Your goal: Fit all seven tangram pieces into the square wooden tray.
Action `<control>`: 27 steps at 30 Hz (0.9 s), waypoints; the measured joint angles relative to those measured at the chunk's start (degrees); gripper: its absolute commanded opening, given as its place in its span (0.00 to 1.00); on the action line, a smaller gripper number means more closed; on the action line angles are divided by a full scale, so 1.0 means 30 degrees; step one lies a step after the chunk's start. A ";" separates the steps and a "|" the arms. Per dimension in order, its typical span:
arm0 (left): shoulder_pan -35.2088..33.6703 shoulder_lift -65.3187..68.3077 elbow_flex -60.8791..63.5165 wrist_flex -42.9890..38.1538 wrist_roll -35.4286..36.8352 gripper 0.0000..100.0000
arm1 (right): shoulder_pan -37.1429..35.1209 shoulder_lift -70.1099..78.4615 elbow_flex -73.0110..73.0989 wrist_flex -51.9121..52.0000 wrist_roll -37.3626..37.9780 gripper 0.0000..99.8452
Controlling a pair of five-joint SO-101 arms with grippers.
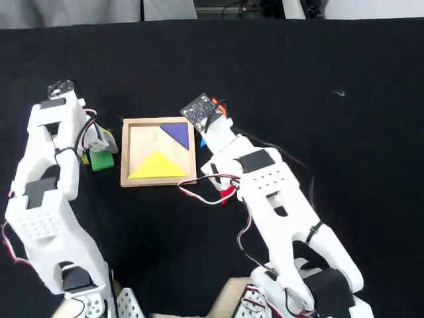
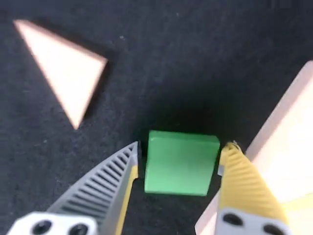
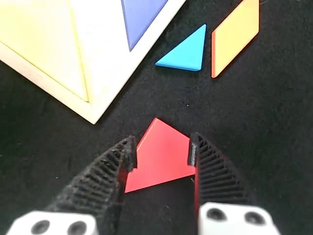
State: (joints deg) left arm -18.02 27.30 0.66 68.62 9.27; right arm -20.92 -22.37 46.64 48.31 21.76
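Red triangle (image 3: pixel 161 159) below right gripper (image 3: pixel 161 146)

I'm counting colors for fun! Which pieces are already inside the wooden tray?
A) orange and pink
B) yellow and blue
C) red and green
B: the yellow triangle and the blue triangle lie inside the tray, while the red triangle and green square sit outside it.

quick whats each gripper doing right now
left gripper: open, astride the green square
right gripper: part open above the red triangle
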 measured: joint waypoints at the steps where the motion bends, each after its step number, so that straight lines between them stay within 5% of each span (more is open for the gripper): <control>1: 0.0000 0.0147 -0.0352 0.0381 0.0147 0.27 | 0.0000 0.0000 0.0000 0.0000 0.0000 0.18; 27: 0.0000 0.0674 -0.1758 0.1495 0.0205 0.18 | -0.0088 0.0000 0.0322 0.0000 0.0000 0.18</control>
State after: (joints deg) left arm -18.02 29.32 -4.62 73.10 9.89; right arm -21.19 -22.37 47.60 48.31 21.76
